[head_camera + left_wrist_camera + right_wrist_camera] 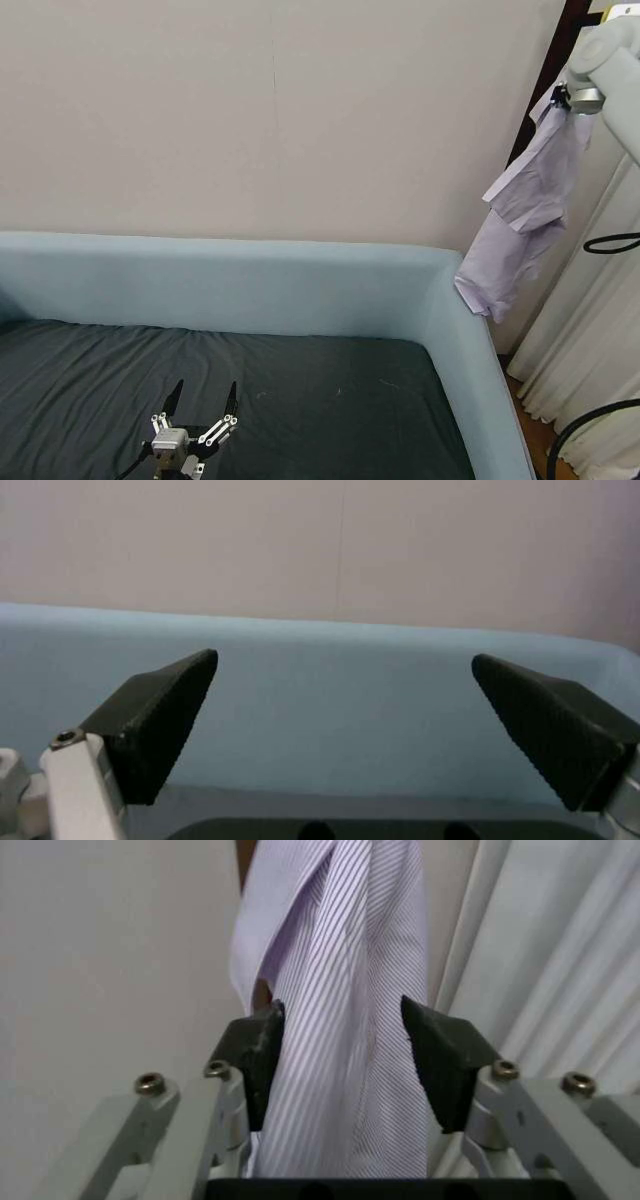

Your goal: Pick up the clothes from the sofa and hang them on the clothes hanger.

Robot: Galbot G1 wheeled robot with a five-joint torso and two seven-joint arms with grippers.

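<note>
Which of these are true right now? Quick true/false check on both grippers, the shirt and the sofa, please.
1. The right gripper grips a lilac shirt. False: it is opening and has let go of it.
2. The left gripper is shut. False: it is open, low over the sofa.
3. The shirt lies on the sofa. False: it hangs in the air, past the sofa's end.
4. A pale curtain hangs beside the shirt. True.
</note>
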